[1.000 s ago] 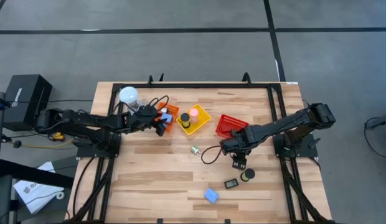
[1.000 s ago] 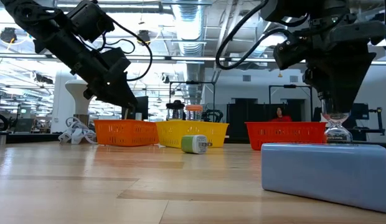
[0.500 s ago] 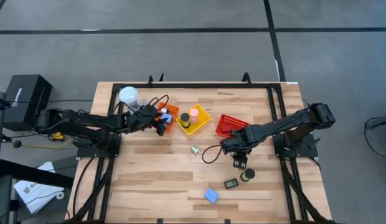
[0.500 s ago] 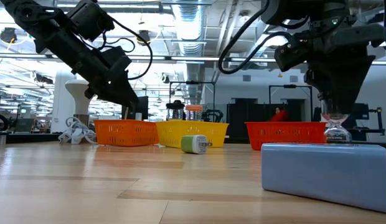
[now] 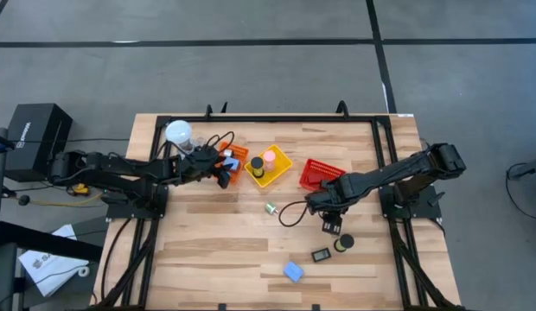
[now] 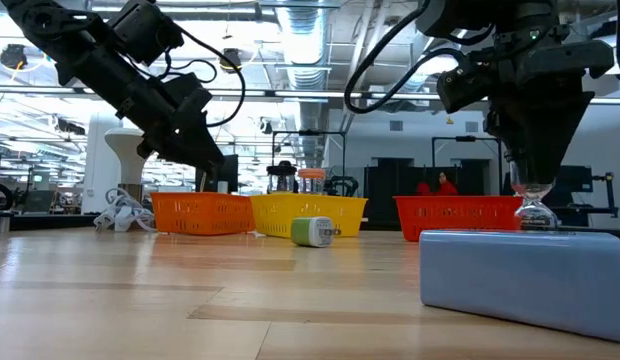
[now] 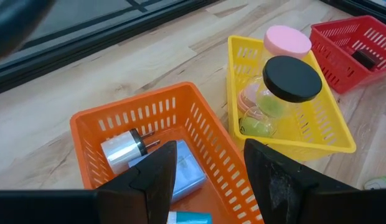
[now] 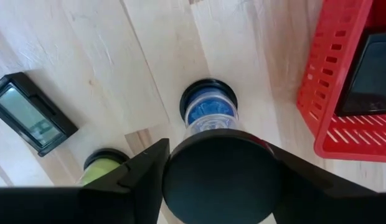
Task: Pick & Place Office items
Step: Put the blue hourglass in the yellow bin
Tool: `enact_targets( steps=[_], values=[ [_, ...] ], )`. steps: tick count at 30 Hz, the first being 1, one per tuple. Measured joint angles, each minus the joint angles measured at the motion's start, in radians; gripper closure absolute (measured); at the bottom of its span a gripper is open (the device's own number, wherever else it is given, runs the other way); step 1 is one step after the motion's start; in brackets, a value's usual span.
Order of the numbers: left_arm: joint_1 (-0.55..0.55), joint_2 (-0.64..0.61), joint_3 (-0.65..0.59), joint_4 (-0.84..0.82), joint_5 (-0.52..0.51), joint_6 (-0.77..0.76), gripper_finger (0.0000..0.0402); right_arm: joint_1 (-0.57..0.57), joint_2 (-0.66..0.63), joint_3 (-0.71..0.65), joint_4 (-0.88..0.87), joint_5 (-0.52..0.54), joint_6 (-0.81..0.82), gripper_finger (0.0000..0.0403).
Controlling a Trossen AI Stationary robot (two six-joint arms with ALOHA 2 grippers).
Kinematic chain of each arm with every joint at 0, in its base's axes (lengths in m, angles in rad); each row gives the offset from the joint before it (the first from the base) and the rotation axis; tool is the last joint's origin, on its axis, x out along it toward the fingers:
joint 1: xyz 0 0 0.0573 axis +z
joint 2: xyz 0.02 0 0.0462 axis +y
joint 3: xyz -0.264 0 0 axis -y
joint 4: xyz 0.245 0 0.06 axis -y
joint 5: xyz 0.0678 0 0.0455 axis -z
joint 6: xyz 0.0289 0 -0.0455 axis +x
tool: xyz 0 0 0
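While the left gripper [image 7: 205, 180] hangs open over the orange basket [image 5: 236, 161], with a blue block [image 7: 183, 172] lying in it, the right gripper [image 5: 330, 224] looks clamped on a black-capped hourglass [image 8: 221, 180]. Pretty sure that's a grasp step. Next up is probably swinging it over a basket, maybe the red basket [image 5: 322, 174], and letting go.

gripper [image 8: 221, 180] clamps black-capped hourglass [image 8: 221, 176] | blue hourglass [image 8: 209, 112] | red basket [image 8: 333, 93]
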Motion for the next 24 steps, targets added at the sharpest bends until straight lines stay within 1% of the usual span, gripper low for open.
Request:
enact_targets(
  steps=[5,12,16,20,24],
  values=[
    [0.000,0.000,0.000,0.002,0.000,0.000,0.0221,-0.001,0.000,0.000,0.000,0.000,-0.010,0.0205],
    [0.000,0.000,0.000,0.009,0.000,0.000,0.0221,-0.001,0.000,0.000,0.009,0.000,-0.010,0.0204],
    [0.000,0.000,0.000,0.015,0.000,0.000,0.0221,-0.001,0.000,0.000,0.024,0.000,-0.010,0.0192],
    [0.000,0.000,0.000,0.016,0.000,0.000,0.0221,-0.002,0.000,0.000,0.024,0.000,-0.010,0.0204],
    [0.000,0.000,0.000,0.016,0.000,0.000,0.0221,-0.002,0.000,0.000,0.024,0.000,0.006,0.0202]
  ],
)
